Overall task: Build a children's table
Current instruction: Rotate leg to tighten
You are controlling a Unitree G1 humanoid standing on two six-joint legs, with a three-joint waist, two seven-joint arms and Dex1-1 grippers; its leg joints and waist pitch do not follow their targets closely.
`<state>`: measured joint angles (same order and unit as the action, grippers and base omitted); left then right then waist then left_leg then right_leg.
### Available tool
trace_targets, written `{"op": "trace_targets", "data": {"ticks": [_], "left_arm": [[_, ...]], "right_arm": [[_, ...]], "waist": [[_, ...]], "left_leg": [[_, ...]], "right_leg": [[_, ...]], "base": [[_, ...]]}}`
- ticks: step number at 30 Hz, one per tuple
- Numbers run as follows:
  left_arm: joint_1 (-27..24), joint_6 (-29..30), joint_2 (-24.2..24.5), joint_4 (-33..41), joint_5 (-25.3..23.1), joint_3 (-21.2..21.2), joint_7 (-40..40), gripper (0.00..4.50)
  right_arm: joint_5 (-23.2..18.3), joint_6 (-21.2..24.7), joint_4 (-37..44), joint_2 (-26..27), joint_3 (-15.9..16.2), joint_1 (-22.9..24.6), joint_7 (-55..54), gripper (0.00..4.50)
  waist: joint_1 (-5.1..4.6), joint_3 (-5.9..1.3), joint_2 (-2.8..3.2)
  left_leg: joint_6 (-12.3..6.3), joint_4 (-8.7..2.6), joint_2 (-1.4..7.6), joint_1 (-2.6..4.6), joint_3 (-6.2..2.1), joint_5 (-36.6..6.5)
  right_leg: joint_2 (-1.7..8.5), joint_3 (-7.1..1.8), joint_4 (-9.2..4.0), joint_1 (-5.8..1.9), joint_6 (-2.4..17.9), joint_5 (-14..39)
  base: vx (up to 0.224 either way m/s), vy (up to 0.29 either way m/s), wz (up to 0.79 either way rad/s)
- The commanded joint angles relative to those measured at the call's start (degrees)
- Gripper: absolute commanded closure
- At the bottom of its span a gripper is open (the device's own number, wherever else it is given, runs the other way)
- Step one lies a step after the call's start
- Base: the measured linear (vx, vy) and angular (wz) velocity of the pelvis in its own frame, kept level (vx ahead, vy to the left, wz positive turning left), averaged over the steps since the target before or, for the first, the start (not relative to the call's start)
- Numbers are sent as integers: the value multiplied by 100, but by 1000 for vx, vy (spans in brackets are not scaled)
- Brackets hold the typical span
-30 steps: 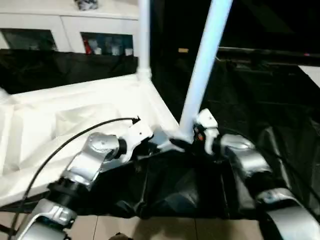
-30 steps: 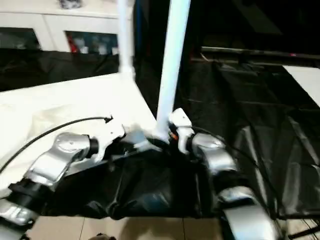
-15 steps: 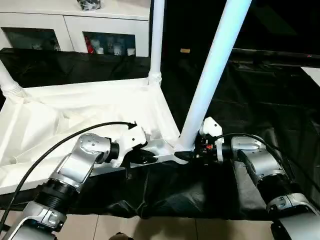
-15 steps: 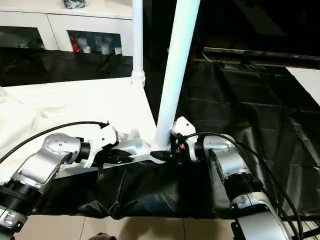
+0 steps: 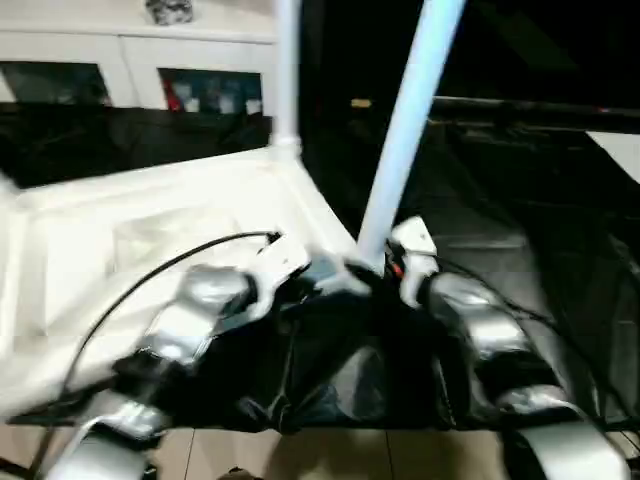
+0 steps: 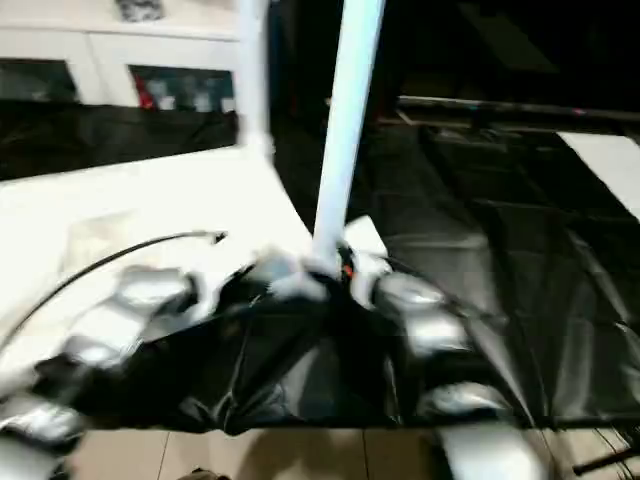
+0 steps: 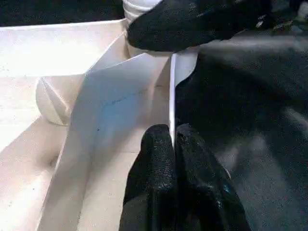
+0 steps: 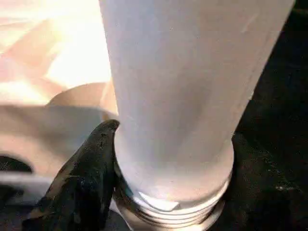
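White plastic leg | right gripper clamped at its threaded base | left gripper pinching tabletop rim beside leg | keep leg square while turning.

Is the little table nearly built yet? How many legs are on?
Not finished yet. The tabletop lies upside down, and the far leg already stands in its corner. The near leg is in hand: the right gripper is at its threaded base, which isn't fully screwed down, while the left gripper pinches the tabletop's edge. I can only see these two legs clearly, so others may still be left.
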<state>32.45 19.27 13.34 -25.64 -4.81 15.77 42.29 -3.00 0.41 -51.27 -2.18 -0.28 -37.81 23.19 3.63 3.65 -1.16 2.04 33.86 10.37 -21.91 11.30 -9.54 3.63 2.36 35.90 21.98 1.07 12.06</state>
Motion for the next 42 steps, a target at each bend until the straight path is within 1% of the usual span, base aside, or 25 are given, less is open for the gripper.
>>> {"op": "trace_targets", "data": {"ticks": [1,2,3,4,5,6,7,8,10,11,12,13,16,17,18,20,25,27,29,31,32,33,35,37,42], "left_arm": [[236,-163,-392,-13,64,-57,-428,450],[232,-181,-431,-15,54,-48,-452,450],[206,-196,-452,9,56,-23,-399,450],[175,-215,-450,48,60,1,-338,450],[154,-230,-450,72,62,16,-299,450],[109,-255,-414,134,87,41,-197,450],[77,-265,-381,179,108,55,-133,450],[23,-266,-321,256,147,73,-36,450],[-34,-291,-250,321,176,81,88,450],[-102,-344,-162,393,215,88,264,450],[-102,-344,-162,393,215,88,264,450],[-173,-399,-47,474,258,117,477,450],[-292,-466,175,617,340,135,841,450],[-292,-466,175,617,340,135,841,450],[-352,-485,347,706,403,139,1115,450],[-373,-491,420,744,436,141,1238,450],[-459,-470,699,905,539,168,1718,450],[-482,-454,839,961,602,174,1926,450],[-485,-455,862,968,611,174,1963,450],[-491,-451,896,985,635,176,2052,450],[-491,-451,896,985,635,176,2052,450],[-531,-365,1011,1089,729,221,2340,450],[-549,-345,1069,1124,752,242,2452,450],[-552,-342,1085,1122,751,248,2471,450],[-519,-401,986,1024,665,202,2224,450]], "right_arm": [[-8,127,-406,420,131,35,-234,176],[-49,85,-428,487,111,9,-243,176],[-50,-29,-445,529,120,-18,-186,176],[-60,-93,-445,539,124,-37,-87,121],[-91,-131,-441,535,110,-54,17,121],[-150,-133,-437,522,59,-77,138,107],[-185,-120,-422,501,32,-87,212,107],[-207,-106,-375,449,24,-90,328,97],[-175,-124,-353,362,34,-104,423,70],[-91,-173,-313,227,109,-109,615,63],[-91,-173,-313,227,109,-109,615,59],[-2,-224,-253,60,206,-93,817,59],[8,-255,-102,-267,335,-33,1438,59],[8,-255,-102,-267,335,-33,1438,59],[12,-292,82,-544,491,64,2093,59],[16,-304,186,-666,566,119,2381,59],[-87,-161,572,-1070,752,307,3410,59],[-214,-67,802,-1255,868,397,3953,86],[-242,-47,850,-1283,888,414,4045,93],[-296,-3,943,-1319,914,443,4185,96],[-296,-3,943,-1319,914,443,4185,119],[-367,6,1164,-1367,972,534,4438,130],[-387,95,1328,-1385,1032,615,4592,139],[-371,147,1394,-1380,1076,664,4628,166],[-269,242,1433,-1291,1145,767,4489,177]], "waist": [[-7,-370,32],[-1,-372,33],[3,-374,29],[5,-376,34],[4,-383,21],[4,-380,17],[5,-382,21],[0,-376,5],[-3,-373,10],[-7,-379,11],[-9,-382,6],[-12,-381,9],[2,-389,10],[13,-395,12],[27,-388,18],[42,-392,11],[76,-383,5],[109,-386,10],[140,-381,13],[138,-379,15],[139,-382,11],[150,-383,11],[154,-390,10],[152,-393,12],[146,-381,10]], "left_leg": [[225,-453,315,166,-187,-1670],[216,-451,318,168,-182,-1673],[179,-457,324,148,-184,-1615],[167,-454,327,149,-180,-1594],[130,-458,328,134,-178,-1509],[84,-451,324,135,-170,-1475],[67,-448,325,134,-168,-1464],[44,-447,323,125,-163,-1465],[0,-449,333,118,-167,-1445],[-5,-443,325,115,-164,-1392],[-33,-435,323,106,-160,-1350],[-47,-434,325,107,-158,-1312],[-145,-410,328,106,-144,-1153],[-180,-402,330,108,-142,-1080],[-208,-400,337,125,-134,-1093],[-212,-403,338,109,-139,-1091],[-220,-405,346,126,-135,-1138],[-238,-399,354,129,-130,-1139],[-235,-401,356,136,-125,-1112],[-197,-405,353,139,-127,-1157],[-186,-406,353,142,-130,-1167],[-169,-411,351,138,-136,-1169],[-200,-408,356,137,-131,-1082],[-227,-403,353,133,-125,-1027],[-144,-411,354,144,-132,-1175]], "right_leg": [[509,-271,-543,-95,1023,1612],[509,-272,-539,-97,1015,1576],[509,-270,-529,-113,1015,1453],[506,-268,-522,-111,1021,1386],[502,-263,-500,-129,1045,1214],[499,-265,-499,-129,1073,1129],[505,-265,-498,-135,1087,1110],[502,-266,-501,-139,1094,1110],[512,-264,-500,-145,1114,1154],[509,-265,-497,-152,1120,1141],[508,-264,-492,-161,1144,1077],[506,-267,-488,-158,1152,1036],[498,-263,-464,-167,1243,783],[496,-260,-449,-174,1283,678],[493,-263,-452,-156,1317,637],[486,-251,-435,-189,1308,621],[485,-254,-441,-181,1342,671],[474,-247,-435,-185,1336,697],[475,-250,-432,-168,1343,690],[484,-249,-437,-164,1363,765],[486,-249,-441,-169,1360,789],[482,-245,-439,-172,1332,820],[473,-244,-424,-175,1338,684],[470,-240,-406,-170,1389,546],[486,-251,-438,-161,1351,834]], "base": [[0,0,0],[0,0,0],[0,0,0],[0,0,0],[0,0,0],[0,0,0],[0,0,0],[0,0,0],[0,0,0],[0,0,0],[0,0,0],[0,0,0],[0,0,0],[0,0,0],[0,0,0],[0,0,0],[0,0,0],[0,0,0],[0,0,0],[0,0,0],[0,0,0],[0,0,0],[0,0,0],[0,0,0],[0,0,0]]}}
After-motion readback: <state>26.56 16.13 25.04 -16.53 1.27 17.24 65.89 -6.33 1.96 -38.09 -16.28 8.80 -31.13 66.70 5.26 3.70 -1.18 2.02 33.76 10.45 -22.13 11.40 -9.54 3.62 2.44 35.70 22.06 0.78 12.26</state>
